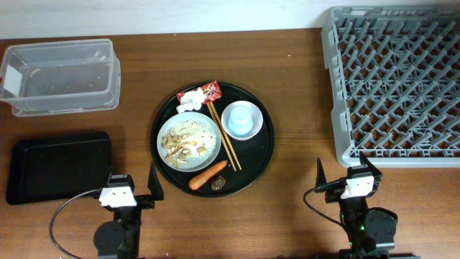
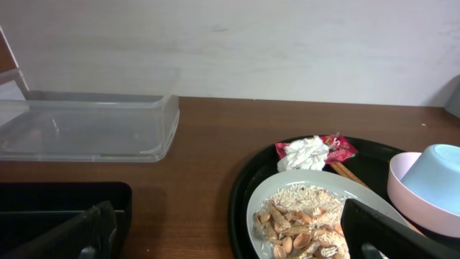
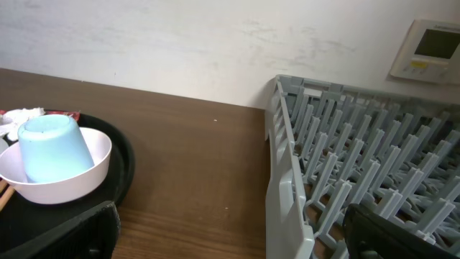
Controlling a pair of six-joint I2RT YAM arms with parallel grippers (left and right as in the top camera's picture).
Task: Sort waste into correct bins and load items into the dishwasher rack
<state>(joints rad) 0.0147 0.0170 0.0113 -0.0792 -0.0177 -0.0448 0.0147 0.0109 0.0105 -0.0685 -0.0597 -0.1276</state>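
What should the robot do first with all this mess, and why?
Probably reach the left gripper forward to the carrot. Its jaws stand open and empty, nothing looks sorted yet, and the carrot lies loose at the near edge of the round tray, on the side closest to that gripper, so it seems an easy first piece of waste to pick.

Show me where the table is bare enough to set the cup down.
Bare wood: the strip between the round tray and the rack. A narrower gap lies between the clear box and the round tray, and there is more between that tray and the near table edge. The round tray itself is crowded: dish, cup, chopsticks, carrot.
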